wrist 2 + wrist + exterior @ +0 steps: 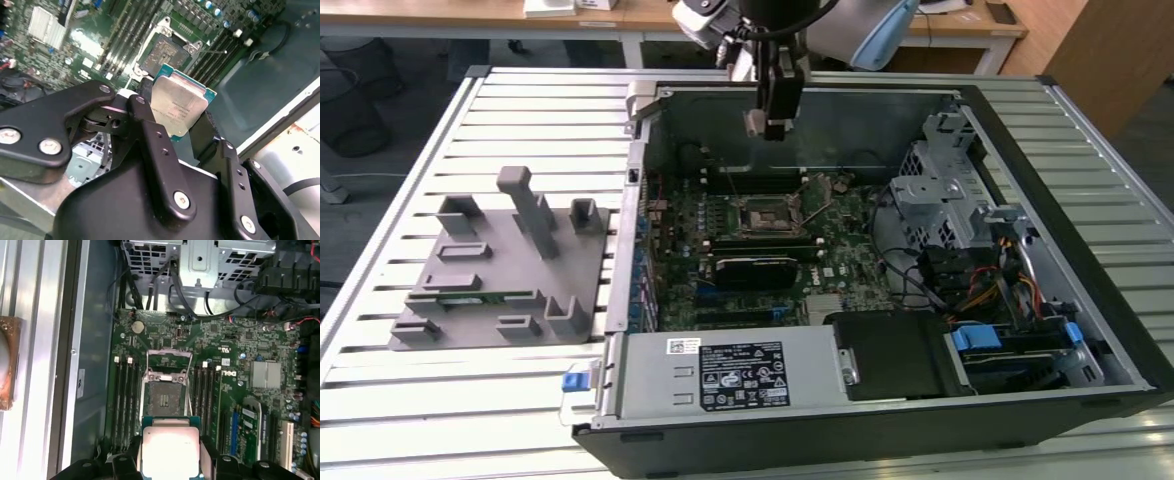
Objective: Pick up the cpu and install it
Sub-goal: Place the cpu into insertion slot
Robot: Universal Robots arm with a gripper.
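Silver-topped cpu [181,106]: pinched by two opposite edges in the gripper [170,456], metal lid facing both wrist cameras, hanging free and touching nothing else.
Gripper state: still mostly open around the chip, with black fingers [145,95] against its thin green rim rather than on the lid.
Handling: judged light and stiff, but delicate on the contact face. The smooth, shallow edges give little bite, so a slip or twist in the grasp looks possible. The edge hold suits it, since the underside is left untouched.
Socket [164,399]: below and just ahead of the fingertips, well apart from the chip. Its load plate looks swung open and the contact field is bare.
Memory slots [125,400]: long rows flanking the socket, to either side of the gripper's line.
Arm pose: in the exterior view the arm [854,25] hangs straight down over the open computer case [854,440], fingers pointing at the motherboard [841,240], high above it.
Drive cage [200,260]: beyond the socket from the gripper.
Grey fixture [494,280]: on the slatted table [547,110], outside the case and well off to the gripper's side.
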